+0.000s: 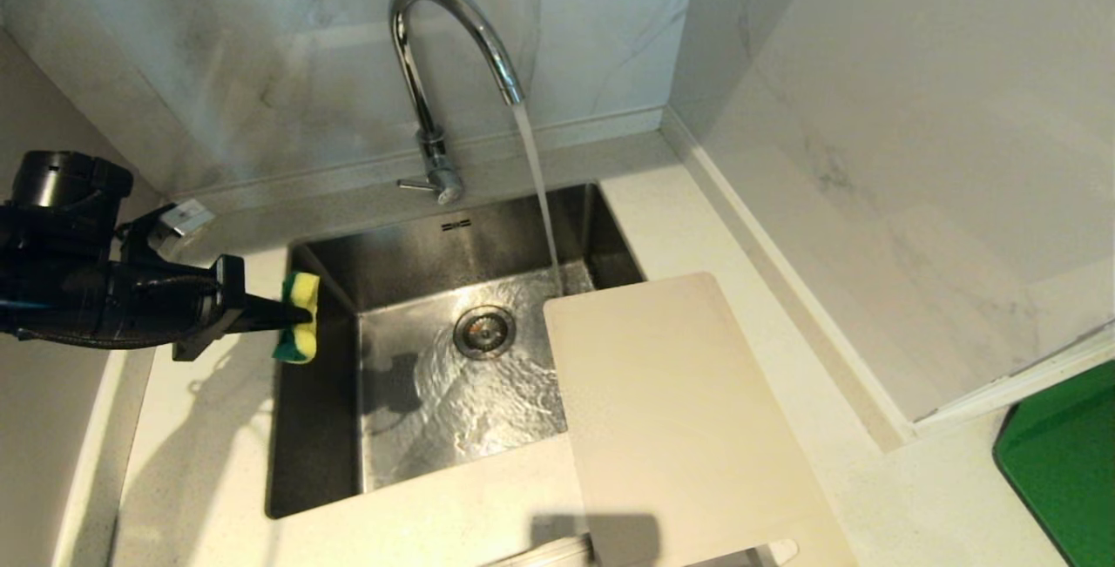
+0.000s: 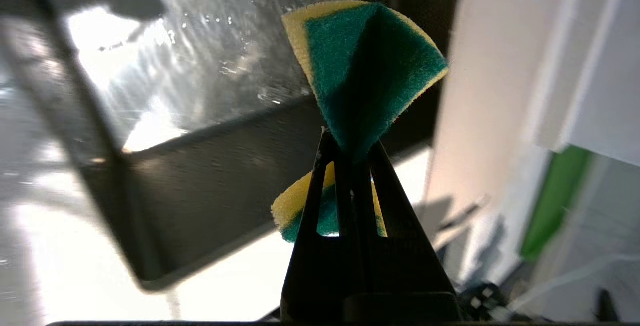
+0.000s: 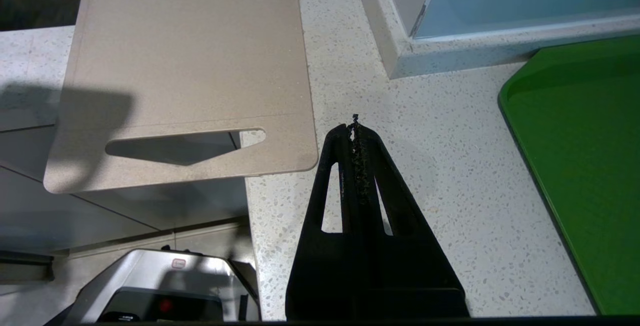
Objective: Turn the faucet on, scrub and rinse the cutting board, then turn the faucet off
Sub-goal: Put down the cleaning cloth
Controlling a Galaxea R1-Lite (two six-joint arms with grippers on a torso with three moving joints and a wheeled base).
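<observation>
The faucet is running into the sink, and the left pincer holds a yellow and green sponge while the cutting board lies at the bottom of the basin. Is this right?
Not quite. The cutting board lies on the counter, one corner overhanging the sink, as the head view shows. The faucet does run, and the left pincer holds the sponge.

Head view: high, looking steeply down on steel sink basin [image 1: 409,401] and pale beige rectangular cutting board [image 1: 679,410]. Left wrist view: close, low by sink's edge, facing across basin toward board [image 2: 480,90]. Right wrist view: above speckled white countertop [image 3: 425,166], showing board's slotted end (all three share board).
</observation>
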